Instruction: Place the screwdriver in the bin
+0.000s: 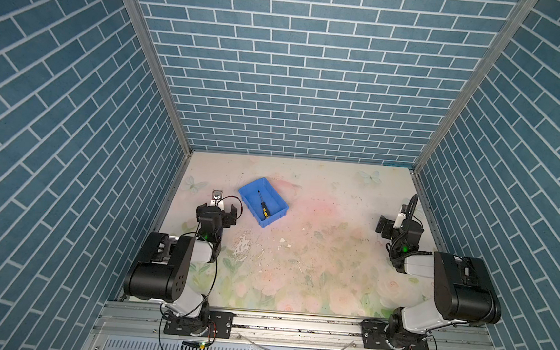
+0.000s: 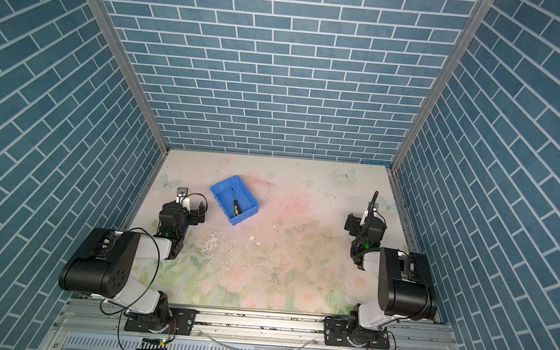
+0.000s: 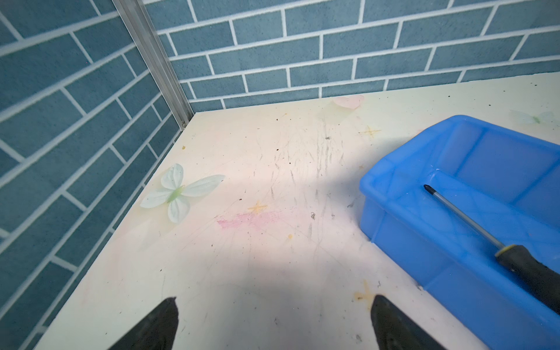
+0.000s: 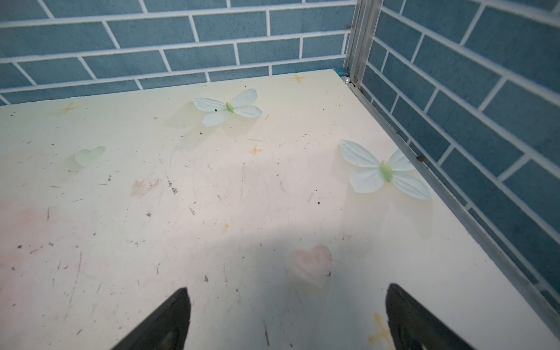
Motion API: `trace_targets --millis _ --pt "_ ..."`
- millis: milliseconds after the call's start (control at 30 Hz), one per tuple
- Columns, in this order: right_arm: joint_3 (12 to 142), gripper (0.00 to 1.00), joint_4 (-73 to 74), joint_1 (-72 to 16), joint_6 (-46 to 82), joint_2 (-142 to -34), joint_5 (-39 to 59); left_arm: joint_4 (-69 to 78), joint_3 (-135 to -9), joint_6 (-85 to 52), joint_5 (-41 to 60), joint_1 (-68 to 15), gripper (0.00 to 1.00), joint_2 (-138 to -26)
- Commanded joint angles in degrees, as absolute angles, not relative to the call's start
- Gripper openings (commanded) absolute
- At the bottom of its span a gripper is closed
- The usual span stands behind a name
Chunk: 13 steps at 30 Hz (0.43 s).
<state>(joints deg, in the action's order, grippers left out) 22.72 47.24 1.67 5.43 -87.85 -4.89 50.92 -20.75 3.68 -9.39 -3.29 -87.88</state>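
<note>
The screwdriver (image 1: 264, 206) lies flat inside the bin (image 1: 272, 195), left of centre in both top views, so the task looks done. The left jaws and right jaws gape released and empty near the left and right edges of the desk (image 1: 316, 254), probably to stay clear of the bin.

surface: floral-print table (image 1: 316, 254), scuffed | on it: blue bin (image 1: 274, 218), left of centre, far half

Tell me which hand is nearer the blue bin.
Left. The left hand hangs open just to the left of the bin, close to its rim but not touching it. The right hand hangs open far off on the bin's other side.
</note>
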Motion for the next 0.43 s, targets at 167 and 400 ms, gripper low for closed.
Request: trace_targets --millis 167,400 --pt "22.9 0.99 48.9 2.0 3.6 -88.1 -4.5 50.9 -21.8 3.6 -8.8 -3.0 1.0 -88.0" --pt "22.7 0.99 49.1 1.9 3.6 -88.1 -4.6 51.3 -21.5 3.7 -8.8 -3.0 1.0 -87.9"
